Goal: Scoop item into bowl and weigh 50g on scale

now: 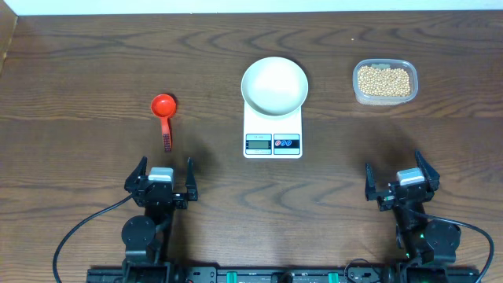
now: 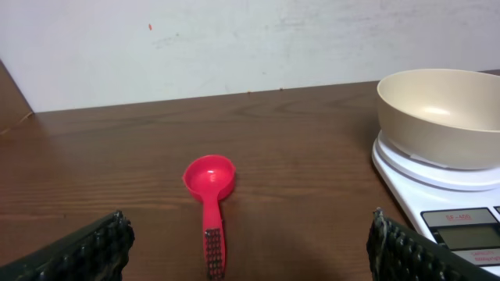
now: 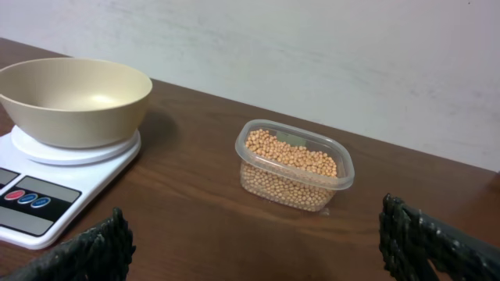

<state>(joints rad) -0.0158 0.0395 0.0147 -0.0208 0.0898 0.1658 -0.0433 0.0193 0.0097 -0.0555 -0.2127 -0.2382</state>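
Nothing of the task is done yet, as far as these views show. The round white shallow bowl (image 1: 274, 84) sits empty on the platform of the small white rectangular kitchen scale (image 1: 273, 126), at the middle of the dark wooden counter (image 1: 78, 79). All of the small round tan-yellow beans (image 3: 293, 156) lie in the clear rounded-rectangular plastic tub (image 3: 239, 147), which stands well apart to the right of the scale. No beans show in the bowl or loose on the counter.

The red plastic scoop (image 1: 163, 106) lies flat to the left of the scale with its cup facing up and its handle pointing toward the robot, untouched. The left pincer (image 1: 165, 169) hovers just in front of the scoop's handle, spread wide and gripping nothing. The right pincer (image 1: 395, 169) is likewise spread and empty, on the near side of the counter in front of the tub.

By my judgement every step is left: picking up the scoop, carrying beans from tub to bowl, and watching the reading up to 50 g.

As for writing, the scale's grey display shows no figure I can read. A small line of print sits above it in the left wrist view, reading SF-400. Its three round buttons appear red and blue. No other brand or label is legible on anything.
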